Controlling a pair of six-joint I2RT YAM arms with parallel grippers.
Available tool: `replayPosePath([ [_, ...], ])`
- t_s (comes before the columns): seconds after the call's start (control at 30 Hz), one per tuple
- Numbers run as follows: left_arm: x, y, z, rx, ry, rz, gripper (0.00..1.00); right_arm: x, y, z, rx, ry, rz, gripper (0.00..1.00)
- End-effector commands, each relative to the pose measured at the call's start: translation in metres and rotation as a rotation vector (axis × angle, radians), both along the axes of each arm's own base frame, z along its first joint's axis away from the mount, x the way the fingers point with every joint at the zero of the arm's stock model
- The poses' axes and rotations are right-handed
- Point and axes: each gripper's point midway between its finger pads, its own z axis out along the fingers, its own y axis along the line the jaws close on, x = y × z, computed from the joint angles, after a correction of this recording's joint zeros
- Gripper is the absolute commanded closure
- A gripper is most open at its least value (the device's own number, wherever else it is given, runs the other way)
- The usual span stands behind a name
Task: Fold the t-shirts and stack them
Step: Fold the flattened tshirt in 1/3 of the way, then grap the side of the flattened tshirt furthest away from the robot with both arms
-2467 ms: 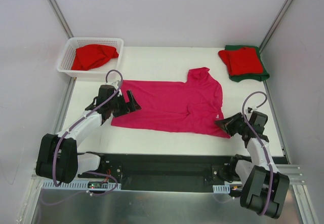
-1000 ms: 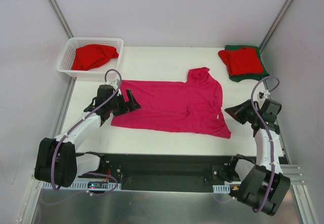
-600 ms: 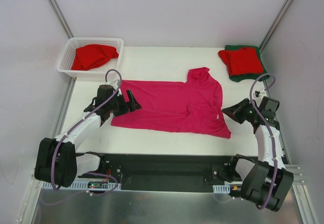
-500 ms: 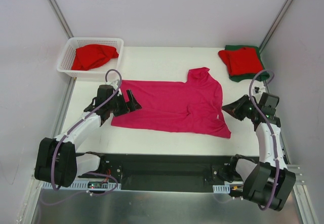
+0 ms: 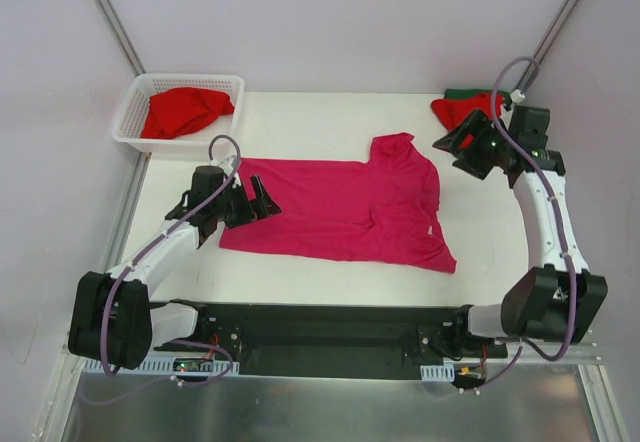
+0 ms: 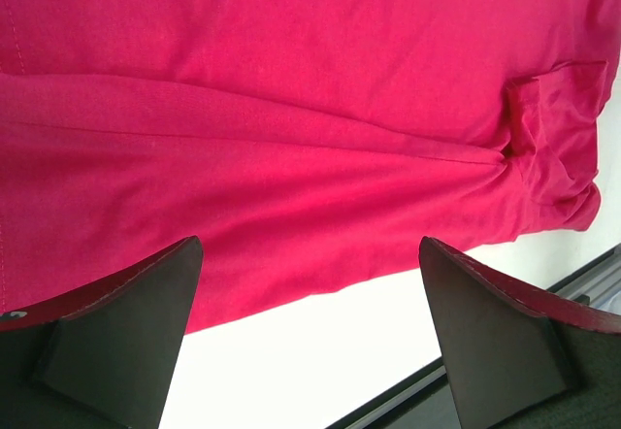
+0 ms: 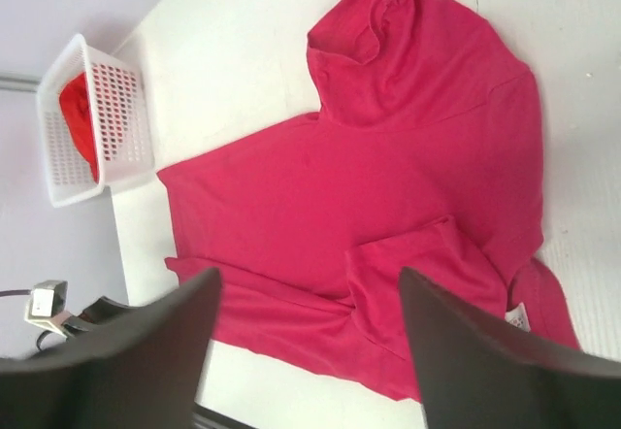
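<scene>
Magenta t-shirt (image 5: 340,207) is seen spread flat at mid-table. Its cloth is judged light and limp, so a hem corner is best pinched. Left gripper (image 5: 262,200) and right gripper (image 5: 452,152) are both held apart, empty.

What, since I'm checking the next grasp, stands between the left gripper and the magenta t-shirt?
Nothing visible. The left gripper is open directly over the edge of the magenta t-shirt; its wrist view shows only that cloth and bare white table ahead of it.
</scene>
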Motion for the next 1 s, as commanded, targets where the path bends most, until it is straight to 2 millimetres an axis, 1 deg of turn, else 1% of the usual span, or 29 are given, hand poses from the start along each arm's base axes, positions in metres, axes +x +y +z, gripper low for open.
replayPosePath([
  [0.0, 0.015, -0.002, 0.022, -0.019, -0.063, -0.003, 0.05, 0.027, 0.001, -0.001, -0.084, 0.041, 0.015, 0.15],
  [0.03, 0.016, -0.002, 0.023, -0.019, -0.066, -0.002, 0.05, 0.03, 0.006, -0.005, -0.096, 0.061, 0.043, 0.12],
  [0.07, 0.018, -0.002, 0.025, -0.019, -0.069, -0.002, 0.05, 0.04, 0.008, 0.007, -0.111, 0.03, 0.058, 0.1],
  [0.1, 0.019, -0.003, 0.027, -0.021, -0.071, -0.003, 0.05, 0.05, 0.01, -0.006, -0.122, 0.065, 0.08, 0.09],
  [0.13, 0.02, -0.003, 0.028, -0.021, -0.073, -0.005, 0.05, 0.05, 0.016, -0.012, -0.152, 0.085, 0.126, 0.07],
  [0.17, 0.022, -0.004, 0.029, -0.022, -0.076, -0.005, 0.05, 0.055, 0.018, -0.012, -0.174, 0.09, 0.142, 0.06],
  [0.2, 0.022, -0.003, 0.03, -0.02, -0.077, -0.005, 0.05, 0.066, 0.02, -0.005, -0.194, 0.067, 0.163, 0.05],
  [0.23, 0.023, -0.004, 0.031, -0.02, -0.078, -0.005, 0.05, 0.07, 0.022, -0.019, -0.2, 0.115, 0.189, 0.04],
  [0.27, 0.023, -0.004, 0.03, -0.021, -0.077, -0.006, 0.05, 0.074, 0.028, -0.024, -0.229, 0.121, 0.228, 0.04],
  [0.3, 0.024, -0.004, 0.031, -0.02, -0.078, -0.005, 0.05, 0.081, 0.034, -0.018, -0.244, 0.099, 0.246, 0.04],
  [0.33, 0.024, -0.004, 0.031, -0.019, -0.079, -0.006, 0.05, 0.087, 0.036, -0.032, -0.252, 0.123, 0.264, 0.04],
  [0.4, 0.023, -0.003, 0.03, -0.018, -0.076, -0.006, 0.05, 0.094, 0.042, -0.036, -0.287, 0.104, 0.314, 0.05],
  [0.43, 0.022, -0.003, 0.029, -0.018, -0.075, -0.006, 0.05, 0.103, 0.042, -0.038, -0.305, 0.097, 0.324, 0.07],
  [0.47, 0.021, -0.003, 0.027, -0.015, -0.07, -0.004, 0.05, 0.108, 0.042, -0.038, -0.334, 0.078, 0.34, 0.07],
  [0.5, 0.02, -0.002, 0.026, -0.015, -0.067, -0.004, 0.05, 0.113, 0.047, -0.038, -0.343, 0.056, 0.366, 0.07],
  [0.53, 0.019, -0.002, 0.026, -0.014, -0.068, -0.002, 0.05, 0.122, 0.052, -0.027, -0.344, 0.005, 0.387, 0.07],
  [0.57, 0.018, -0.002, 0.024, -0.013, -0.063, -0.002, 0.05, 0.126, 0.062, -0.032, -0.318, -0.007, 0.437, 0.07],
  [0.63, 0.018, -0.001, 0.023, -0.012, -0.063, -0.001, 0.05, 0.134, 0.071, -0.025, -0.322, -0.063, 0.497, 0.07],
  [0.67, 0.018, -0.001, 0.023, -0.01, -0.062, 0.0, 0.05, 0.141, 0.079, -0.024, -0.304, -0.091, 0.536, 0.07],
  [0.73, 0.018, -0.001, 0.023, -0.009, -0.062, 0.001, 0.05, 0.147, 0.091, -0.018, -0.294, -0.164, 0.607, 0.06],
  [0.77, 0.018, -0.001, 0.021, -0.008, -0.056, 0.001, 0.05, 0.146, 0.1, -0.015, -0.257, -0.195, 0.648, 0.05],
  [0.8, 0.018, -0.001, 0.022, -0.008, -0.058, 0.0, 0.05, 0.149, 0.106, -0.019, -0.239, -0.207, 0.671, 0.05],
  [0.83, 0.019, -0.001, 0.021, -0.005, -0.057, 0.002, 0.05, 0.153, 0.106, -0.018, -0.243, -0.22, 0.663, 0.05],
  [0.87, 0.019, 0.0, 0.021, -0.003, -0.058, 0.005, 0.05, 0.161, 0.101, -0.016, -0.28, -0.22, 0.629, 0.05],
  [0.9, 0.019, 0.0, 0.02, -0.002, -0.055, 0.006, 0.05, 0.163, 0.097, -0.026, -0.319, -0.18, 0.599, 0.04],
  [0.93, 0.02, 0.0, 0.02, -0.001, -0.054, 0.005, 0.05, 0.171, 0.08, -0.032, -0.411, -0.146, 0.526, 0.04],
  [0.97, 0.02, 0.0, 0.02, -0.001, -0.053, 0.006, 0.05, 0.174, 0.071, -0.035, -0.456, -0.126, 0.487, 0.04],
])
